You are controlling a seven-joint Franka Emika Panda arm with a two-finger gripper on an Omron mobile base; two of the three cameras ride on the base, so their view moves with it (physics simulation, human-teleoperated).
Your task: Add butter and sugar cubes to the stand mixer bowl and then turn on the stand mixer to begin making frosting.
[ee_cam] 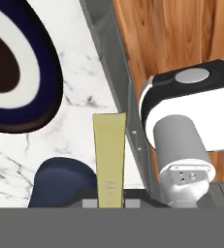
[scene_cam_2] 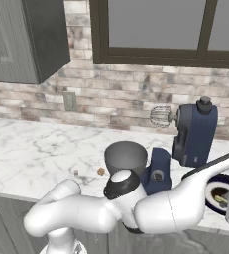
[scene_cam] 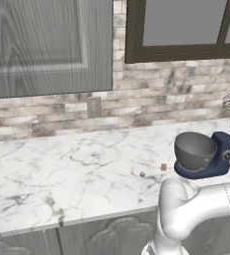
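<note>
We noted a grey cabinet door (scene_cam: 47, 45) at far left in the left base view, above a white marble counter (scene_cam: 61, 174). A beige wall outlet (scene_cam: 93, 106) sat on the brick backsplash.

Right of the counter's middle lay one sugar cube (scene_cam: 142, 174), a tiny pale grey-white lump. Just beside it, slightly further back, lay the other sugar cube, tiny and tan-orange. Both rested on bare marble, apart from each other and just left of the bowl, outside it.

Next came the navy-blue stand mixer (scene_cam_2: 195, 131), with its grey metal bowl (scene_cam: 193, 149) seated on the base. The head was tilted up and the wire whisk (scene_cam_2: 160, 116) pointed left, clear of the bowl.

Furthest right in the right base view, a round plate with a navy rim and white ring (scene_cam_2: 210, 181) lay on the counter near its front edge.

In the hand view, the two-finger gripper (ee_cam: 108, 201) had its tips pressed close on the lower end of the butter, a pale yellow flat bar (ee_cam: 108, 150). The bar was held over the marble beside that plate.
</note>
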